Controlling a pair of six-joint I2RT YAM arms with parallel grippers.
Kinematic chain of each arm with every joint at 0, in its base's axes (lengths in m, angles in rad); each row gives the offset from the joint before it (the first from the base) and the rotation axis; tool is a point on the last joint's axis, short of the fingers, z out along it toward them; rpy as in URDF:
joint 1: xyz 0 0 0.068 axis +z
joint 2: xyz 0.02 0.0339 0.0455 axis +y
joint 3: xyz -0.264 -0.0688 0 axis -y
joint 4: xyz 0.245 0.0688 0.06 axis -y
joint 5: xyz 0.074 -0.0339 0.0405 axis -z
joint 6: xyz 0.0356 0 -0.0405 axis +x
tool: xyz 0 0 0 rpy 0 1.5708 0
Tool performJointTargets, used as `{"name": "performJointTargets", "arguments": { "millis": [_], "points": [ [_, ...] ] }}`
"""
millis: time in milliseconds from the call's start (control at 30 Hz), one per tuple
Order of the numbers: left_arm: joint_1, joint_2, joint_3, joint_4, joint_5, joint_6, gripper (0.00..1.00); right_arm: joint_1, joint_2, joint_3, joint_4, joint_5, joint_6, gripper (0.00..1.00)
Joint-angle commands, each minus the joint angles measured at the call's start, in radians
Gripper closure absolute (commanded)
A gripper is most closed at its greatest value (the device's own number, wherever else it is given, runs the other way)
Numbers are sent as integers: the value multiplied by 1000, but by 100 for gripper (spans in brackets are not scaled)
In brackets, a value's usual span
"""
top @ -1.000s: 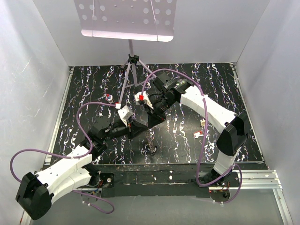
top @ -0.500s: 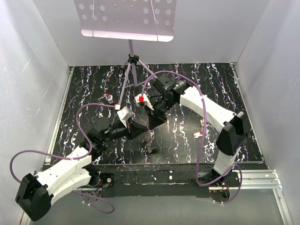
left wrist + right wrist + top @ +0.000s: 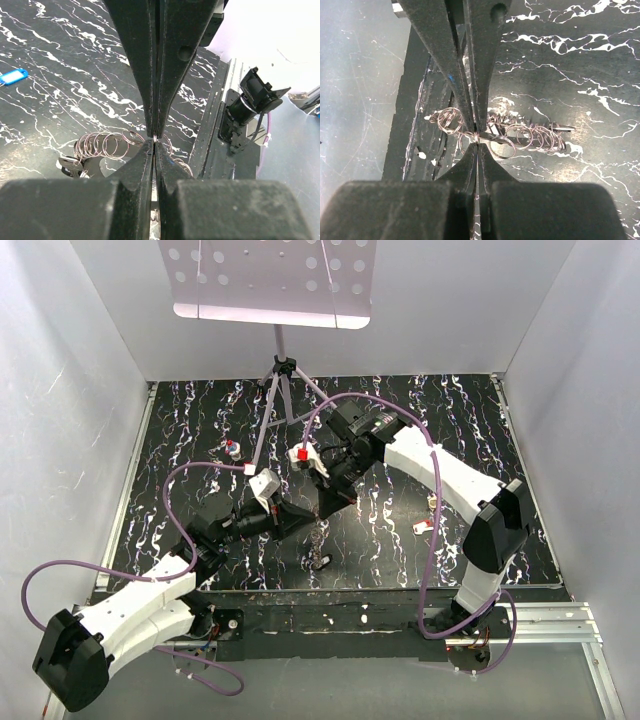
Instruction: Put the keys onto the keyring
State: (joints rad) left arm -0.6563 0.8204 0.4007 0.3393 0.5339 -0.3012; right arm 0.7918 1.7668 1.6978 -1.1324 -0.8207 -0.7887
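The keyring (image 3: pixel 320 538) is a thin metal ring fringed with small split rings; it hangs between the two grippers above the near middle of the mat. My left gripper (image 3: pixel 311 511) and right gripper (image 3: pixel 323 504) meet tip to tip, each shut on the ring's rim. In the left wrist view my gripper (image 3: pixel 155 143) pinches the wire, with the small rings (image 3: pixel 105 146) fanned to the left. In the right wrist view my gripper (image 3: pixel 477 145) pinches the same spot, with the small rings (image 3: pixel 530 137) to the right. A blue key (image 3: pixel 12 76) lies on the mat.
A music stand's tripod (image 3: pixel 284 390) stands at the back centre, its perforated desk (image 3: pixel 270 280) overhead. A key with red and blue (image 3: pixel 232 448) lies at the left. A red key (image 3: pixel 422 527) and a pale key (image 3: pixel 433 503) lie at the right, beside the right arm.
Both grippers have barely moved, still holding the keyring between them. The ring's hanging end swings a little.
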Motion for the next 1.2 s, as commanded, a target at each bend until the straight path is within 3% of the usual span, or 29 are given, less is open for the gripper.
{"name": "performJointTargets", "arguments": {
  "millis": [0,67,167,267,433,467,500,533,733,933,1167],
  "points": [
    [1,-9,-13,93,31,-48,100,23,-70,-26,-1,-41,-4,99],
    [1,3,-14,104,55,-61,100,24,-79,-39,5,-35,2,99],
    [1,11,-16,98,78,-70,91,26,-95,-61,19,-18,12,99],
    [1,0,-19,75,60,-76,72,27,-107,-79,32,5,22,99],
    [3,-46,-33,46,14,-88,50,27,-110,-96,29,55,29,99],
    [1,-55,-34,35,5,-96,40,27,-113,-101,33,61,31,99],
    [1,-69,-36,20,-24,-107,14,27,-115,-102,34,64,34,99],
    [1,-81,-37,9,-41,-121,2,27,-118,-102,33,69,37,99],
    [4,-125,-45,-39,-98,-190,2,27,-113,-104,17,71,37,99],
    [4,-78,-37,17,63,-141,2,27,-102,-102,6,63,40,99],
    [4,69,50,-14,169,-88,28,27,-84,-87,-7,45,46,99]
  ]
}}
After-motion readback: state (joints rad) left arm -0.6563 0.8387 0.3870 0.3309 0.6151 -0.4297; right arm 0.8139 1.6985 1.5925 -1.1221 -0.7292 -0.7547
